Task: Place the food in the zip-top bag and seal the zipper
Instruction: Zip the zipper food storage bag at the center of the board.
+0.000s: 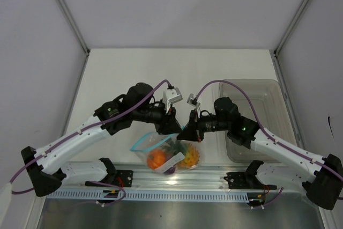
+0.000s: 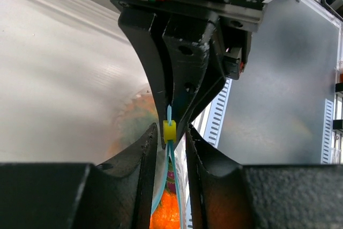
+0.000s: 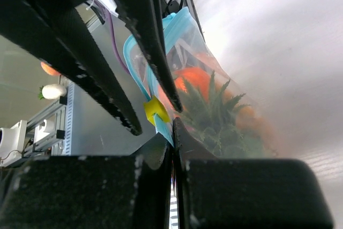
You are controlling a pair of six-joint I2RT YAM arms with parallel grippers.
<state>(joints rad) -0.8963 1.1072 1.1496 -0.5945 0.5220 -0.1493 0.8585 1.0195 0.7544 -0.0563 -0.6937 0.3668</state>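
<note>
The clear zip-top bag (image 1: 161, 147) hangs between my two grippers above the table's near edge. Food shows inside it: a lumpy orange piece (image 1: 156, 159), the pineapple (image 1: 189, 156) with its green crown (image 3: 214, 112), and a magenta one (image 1: 170, 170). My right gripper (image 3: 172, 128) is shut on the end of the teal zipper (image 3: 164, 126), right beside a yellow slider (image 3: 156, 110). My left gripper (image 2: 171, 135) straddles the zipper (image 2: 172, 156) at that slider (image 2: 169, 130), jaws narrowly open with a gap on each side of the strip.
A grey translucent bin (image 1: 260, 92) stands on the right of the table, behind my right arm. A slotted metal rail (image 1: 177, 178) runs along the near edge below the bag. White walls close in the sides and back.
</note>
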